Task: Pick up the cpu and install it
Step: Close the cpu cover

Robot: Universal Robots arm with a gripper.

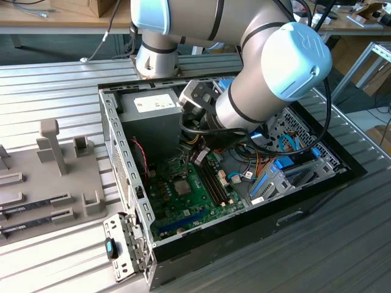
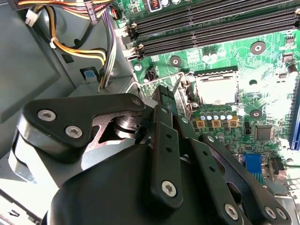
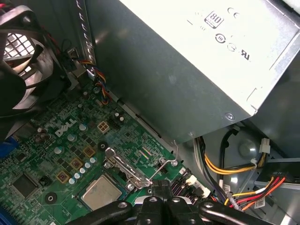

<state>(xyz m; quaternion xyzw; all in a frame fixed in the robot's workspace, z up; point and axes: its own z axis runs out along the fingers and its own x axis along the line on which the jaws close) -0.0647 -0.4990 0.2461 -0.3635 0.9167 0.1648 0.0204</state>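
CPU (image 2: 216, 90), a small flat square chip with a silver metal top, lies flat in its socket on the green motherboard (image 2: 269, 101) inside the open black computer case (image 1: 330, 183), silver face up; being square, it has no long axis. In both wrist views the black metal gripper (image 2: 165, 96) hangs just beside the socket with its fingers drawn together, its tips at the thin wire retention lever (image 3: 164, 165); nothing is gripped. The grey power supply (image 3: 187, 65) stands nearby.
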